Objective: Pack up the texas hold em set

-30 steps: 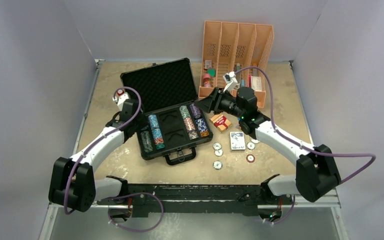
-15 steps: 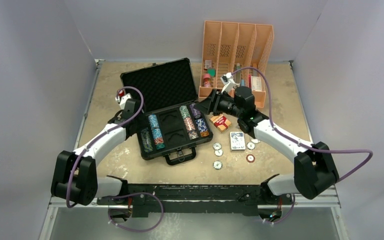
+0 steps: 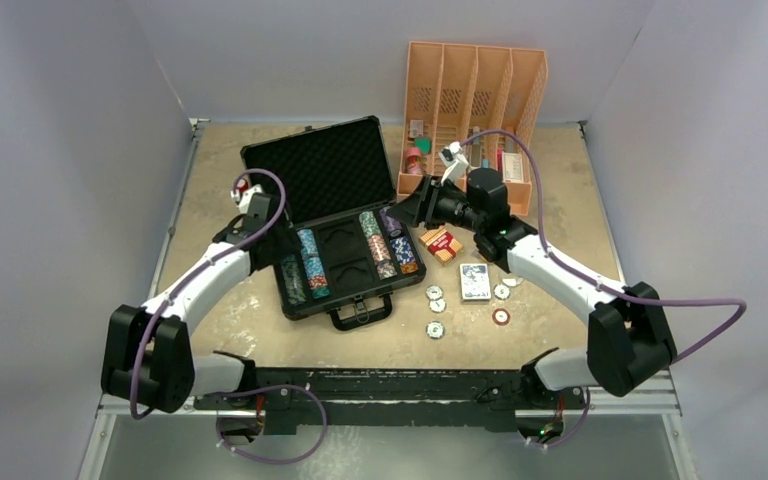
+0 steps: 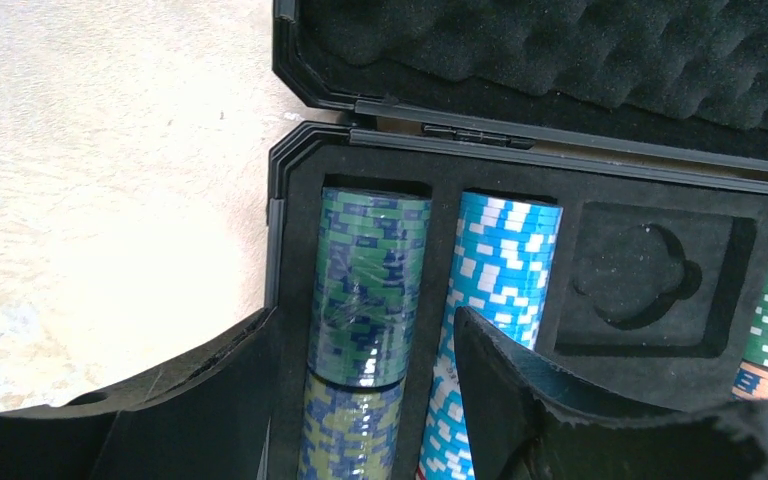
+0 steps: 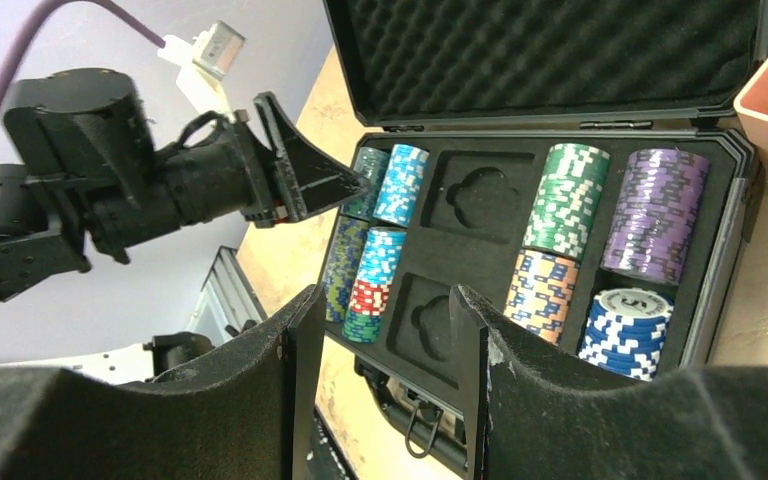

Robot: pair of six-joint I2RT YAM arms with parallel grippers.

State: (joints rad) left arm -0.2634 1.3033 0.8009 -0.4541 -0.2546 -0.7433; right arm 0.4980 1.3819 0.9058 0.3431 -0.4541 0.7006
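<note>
The black briefcase [image 3: 355,298] lies open mid-table, its foam-lined lid [image 3: 310,170] tilted back. Chip stacks fill its left columns [image 3: 306,260] and right columns [image 3: 388,242]; the middle pockets [image 3: 345,255] are bare. My left gripper [image 3: 280,248] is open over the case's left edge, its jaws astride the green-blue chip stack [image 4: 370,290] without closing on it. My right gripper [image 3: 417,205] is open and empty above the case's right edge, looking across the case [image 5: 730,230]. A red card deck [image 3: 442,243], a blue deck [image 3: 475,281] and several dealer buttons [image 3: 435,329] lie on the table to the right.
An orange slotted organizer [image 3: 475,75] with small items stands at the back right, just behind my right gripper. Grey walls enclose the table on three sides. The case handle [image 3: 360,315] faces the near edge.
My left gripper has stayed over the case's left chip column. My right gripper has stayed in place.
</note>
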